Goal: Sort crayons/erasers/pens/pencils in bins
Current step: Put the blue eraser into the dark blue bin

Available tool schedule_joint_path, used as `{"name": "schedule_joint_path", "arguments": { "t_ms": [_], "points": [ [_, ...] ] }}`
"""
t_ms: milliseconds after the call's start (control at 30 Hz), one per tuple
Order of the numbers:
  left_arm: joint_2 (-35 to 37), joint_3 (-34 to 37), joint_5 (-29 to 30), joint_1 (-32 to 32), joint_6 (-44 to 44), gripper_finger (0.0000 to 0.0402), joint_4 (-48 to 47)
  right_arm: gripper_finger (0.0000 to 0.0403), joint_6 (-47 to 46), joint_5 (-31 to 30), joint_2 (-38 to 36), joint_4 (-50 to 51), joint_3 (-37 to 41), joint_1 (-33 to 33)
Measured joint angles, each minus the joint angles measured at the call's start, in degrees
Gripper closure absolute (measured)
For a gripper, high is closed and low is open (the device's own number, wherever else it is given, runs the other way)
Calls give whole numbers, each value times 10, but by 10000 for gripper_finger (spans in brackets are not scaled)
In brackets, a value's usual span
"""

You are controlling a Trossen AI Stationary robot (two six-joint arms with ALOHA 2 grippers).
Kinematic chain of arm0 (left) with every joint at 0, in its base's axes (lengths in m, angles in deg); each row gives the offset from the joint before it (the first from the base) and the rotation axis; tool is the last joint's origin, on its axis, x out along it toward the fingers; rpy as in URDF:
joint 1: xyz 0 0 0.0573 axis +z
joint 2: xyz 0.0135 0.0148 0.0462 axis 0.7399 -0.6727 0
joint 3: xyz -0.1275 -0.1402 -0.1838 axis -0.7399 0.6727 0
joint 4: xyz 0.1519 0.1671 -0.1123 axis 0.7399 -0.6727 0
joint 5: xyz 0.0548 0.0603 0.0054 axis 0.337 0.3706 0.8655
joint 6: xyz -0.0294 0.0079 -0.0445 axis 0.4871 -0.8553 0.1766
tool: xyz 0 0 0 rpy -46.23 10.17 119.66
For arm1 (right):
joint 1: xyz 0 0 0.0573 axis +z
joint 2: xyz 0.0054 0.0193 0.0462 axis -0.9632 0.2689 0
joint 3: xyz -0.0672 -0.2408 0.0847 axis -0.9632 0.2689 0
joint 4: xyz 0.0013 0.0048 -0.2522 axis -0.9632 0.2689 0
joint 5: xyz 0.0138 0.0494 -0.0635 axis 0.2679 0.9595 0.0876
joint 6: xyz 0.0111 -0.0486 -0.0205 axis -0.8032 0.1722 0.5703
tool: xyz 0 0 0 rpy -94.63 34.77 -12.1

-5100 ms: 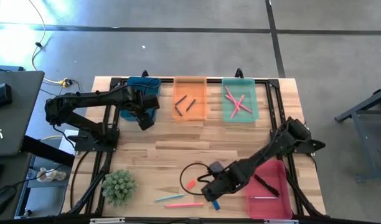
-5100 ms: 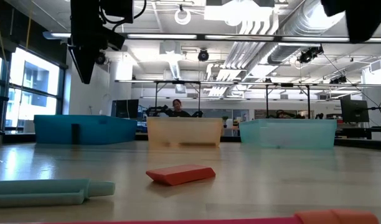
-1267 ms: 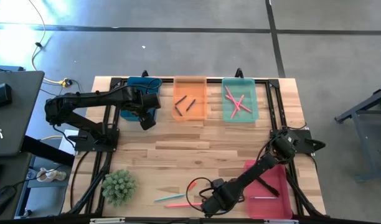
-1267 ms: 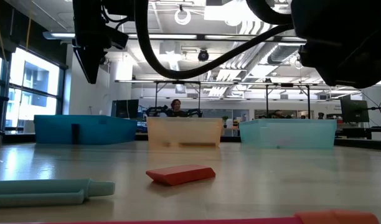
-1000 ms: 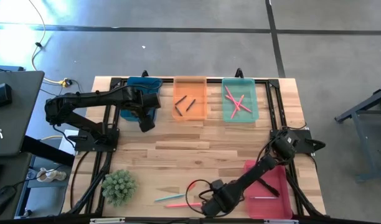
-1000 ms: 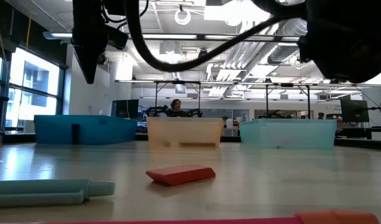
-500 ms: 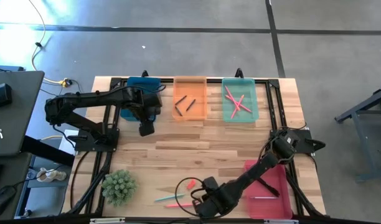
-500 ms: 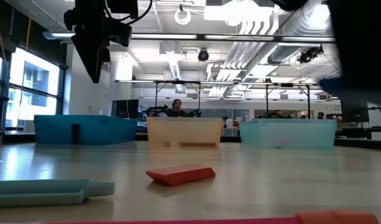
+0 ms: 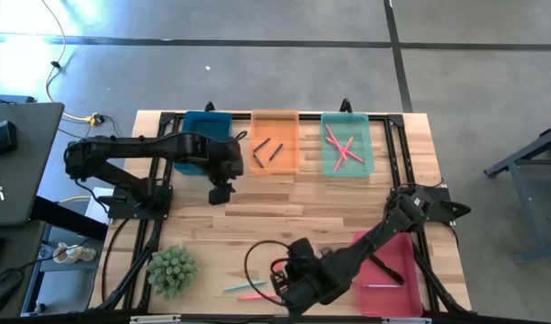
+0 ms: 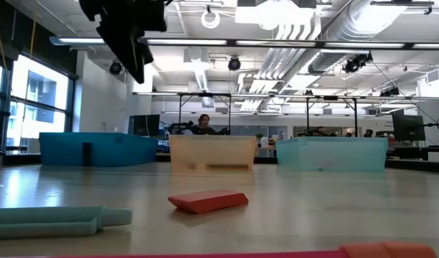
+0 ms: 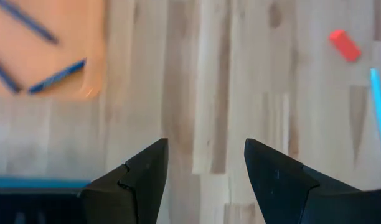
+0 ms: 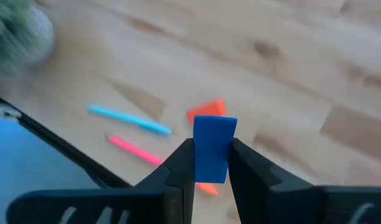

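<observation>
Since a sec ago the left gripper (image 9: 221, 192) slid out from over the blue bin (image 9: 206, 129) to bare table, fingers wide & empty. Right gripper (image 12: 209, 163) is raised at the front edge, pinching a blue eraser (image 12: 213, 146), w/ the red eraser (image 12: 206, 113) & pencils just below. Blue bin lies far off, back left, so I think the left arm is nearer to it
</observation>
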Motion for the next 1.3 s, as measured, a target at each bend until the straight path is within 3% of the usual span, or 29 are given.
{"name": "schedule_joint_path", "arguments": {
  "t_ms": [133,233,567,733,967,1300],
  "points": [
    [19,0,1,-42,17,203,55,334,17,-42,-2,55,-49,-9],
    [38,0,14,-79,34,203,118,334,21,-61,-28,50,-27,-18],
    [64,0,152,-176,165,203,235,334,56,-181,-78,62,-37,-48],
    [64,0,221,-209,175,203,291,334,109,-243,-106,61,-37,-74],
    [64,0,289,-226,136,203,384,334,214,-287,-137,37,-37,-110],
    [52,0,349,-204,107,203,464,334,416,-298,-171,-65,-37,-174]
  ]
}}
